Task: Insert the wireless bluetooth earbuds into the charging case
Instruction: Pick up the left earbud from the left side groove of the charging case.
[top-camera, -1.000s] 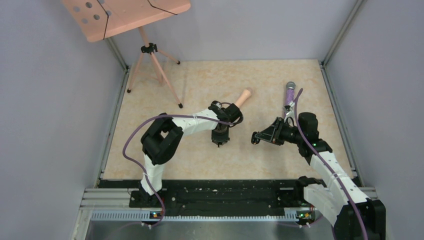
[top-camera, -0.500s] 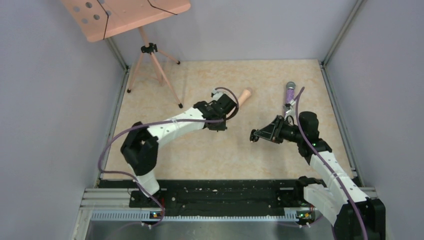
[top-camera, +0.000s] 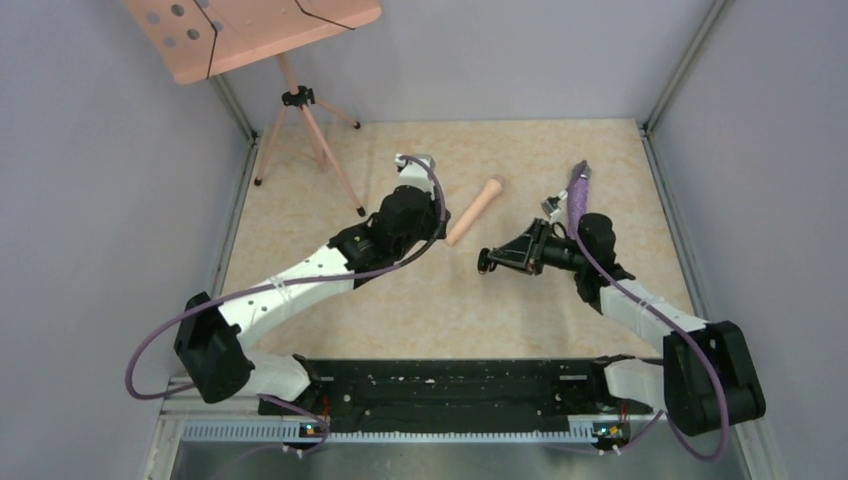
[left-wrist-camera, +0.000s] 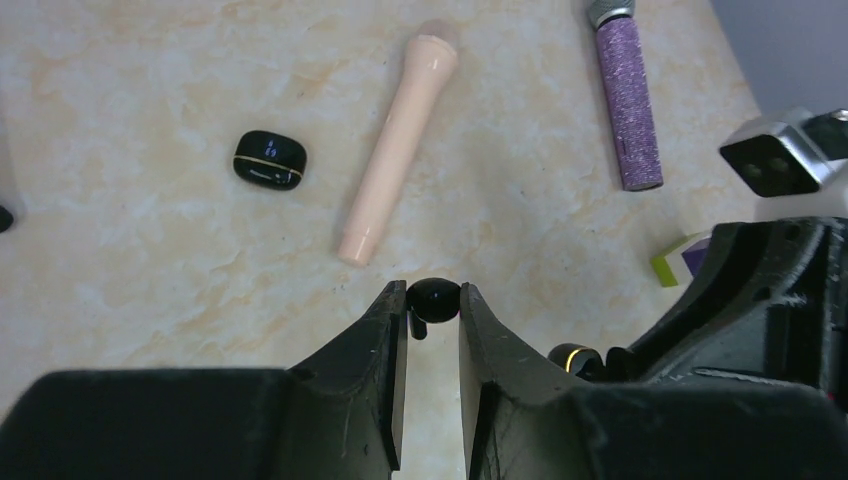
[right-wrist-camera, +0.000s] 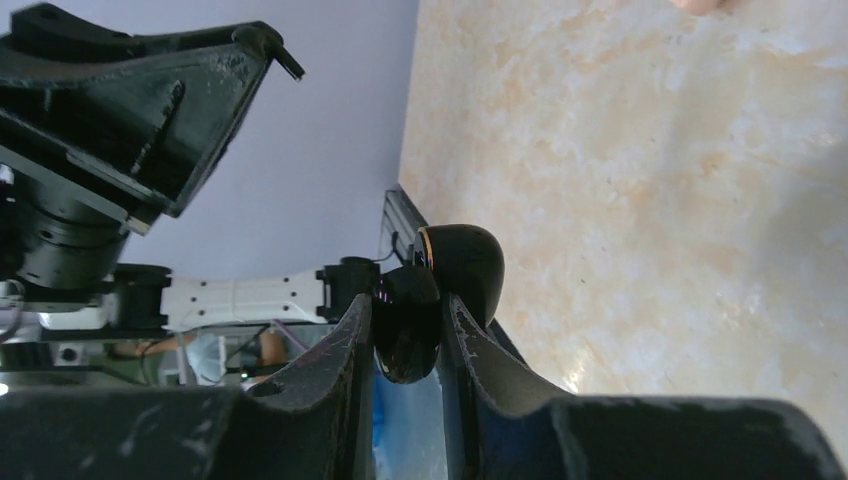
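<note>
On the left wrist feed my left gripper (left-wrist-camera: 432, 306) is pinched narrow on one earbud (left-wrist-camera: 436, 297). It is a tiny glossy black bud, gripped by its round head, with its short stem hanging beside the left finger. From above, that arm reaches to about the middle of the worktop (top-camera: 330, 160), somewhat toward the far edge. A black rounded thing lies flat on the worktop, near the peach-coloured handle (left-wrist-camera: 395, 150) on its left but not touching it. It shows a thin yellow line and small blue spots. In the overhead view I cannot find that thing, because the left arm (top-camera: 300, 275) covers that patch. My right gripper (right-wrist-camera: 405, 305) is clamped on a black rounded lump (right-wrist-camera: 462, 262) with a thin gold rim. The lump is held in the air near the left gripper, on its right side, and it is the open charging case. Overhead, the right gripper points toward the left arm from the right half of the worktop. A purple glittery stick (left-wrist-camera: 628, 105) lies in the far right part of the worktop, well apart from the black thing by the handle. A small purple, white and yellow-green cube (left-wrist-camera: 685, 258) peeks out beside the right gripper's body.
</note>
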